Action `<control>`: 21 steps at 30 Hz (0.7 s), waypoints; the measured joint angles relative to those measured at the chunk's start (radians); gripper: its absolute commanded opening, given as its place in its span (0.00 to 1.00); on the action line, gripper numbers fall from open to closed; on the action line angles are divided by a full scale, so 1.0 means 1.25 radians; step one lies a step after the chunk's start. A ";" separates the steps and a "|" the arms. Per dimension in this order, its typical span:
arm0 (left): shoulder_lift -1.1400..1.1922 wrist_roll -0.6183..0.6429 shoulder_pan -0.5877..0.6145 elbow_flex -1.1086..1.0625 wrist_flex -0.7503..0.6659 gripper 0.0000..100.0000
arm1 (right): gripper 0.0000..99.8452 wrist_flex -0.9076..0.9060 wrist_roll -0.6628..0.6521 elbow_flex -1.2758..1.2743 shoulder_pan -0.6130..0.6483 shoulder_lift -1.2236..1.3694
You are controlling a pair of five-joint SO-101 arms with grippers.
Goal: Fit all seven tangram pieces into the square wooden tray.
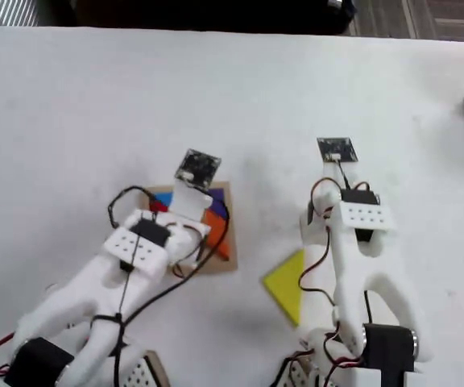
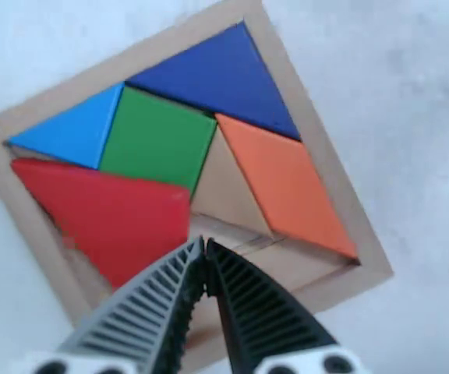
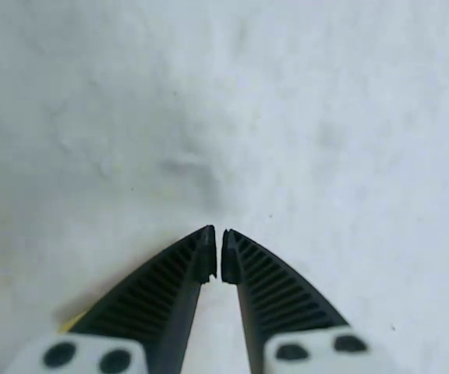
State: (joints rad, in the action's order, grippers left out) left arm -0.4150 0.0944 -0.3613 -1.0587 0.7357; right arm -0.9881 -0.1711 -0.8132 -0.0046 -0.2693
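Both tools are clenched with nothing between their jaws. The left tool [image 2: 203,253] hangs over the near part of the square wooden tray [image 2: 323,156], and the right tool [image 3: 215,253] hangs over bare white table [image 1: 95,105], well to the right of the tray.

Six pieces lie inside the tray:
- a dark blue triangle [image 2: 217,74]
- a light blue triangle [image 2: 72,132]
- a green square [image 2: 156,140]
- an orange parallelogram [image 2: 287,183]
- a red triangle [image 2: 119,222]
- a small plain wooden triangle

Between the red and orange pieces a patch of bare wood [image 2: 226,195] is left, running down to the rim below the left tool. A flat yellow triangle [image 1: 287,282] lies on the table just right of the tray, between the two arms and nearer than the right tool.

By my judgement the task is well along, and the step in hand is settling the red triangle in the tray with the left arm; next comes the yellow triangle. The right arm looks better placed for it. Its tool would have to release, draw back toward the near-left, and pinch the thin piece by its edges. It would then turn the piece so that its corners match the gap before lowering it, with the left tool lifted out of the way.
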 measured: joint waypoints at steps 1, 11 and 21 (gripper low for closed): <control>0.000 -0.001 0.006 -0.006 0.000 0.02 | 0.02 0.000 0.000 0.000 0.000 0.000; -0.005 -0.042 0.063 -0.028 0.032 0.02 | 0.02 0.007 0.000 0.000 0.001 0.000; -0.005 -0.079 0.061 0.028 0.098 0.02 | 0.02 0.010 0.000 0.000 -0.001 0.000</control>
State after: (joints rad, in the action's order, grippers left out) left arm -0.4212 -0.0038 -0.2846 -1.0234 0.8585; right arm -0.9759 -0.1711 -0.8132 -0.0061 -0.2693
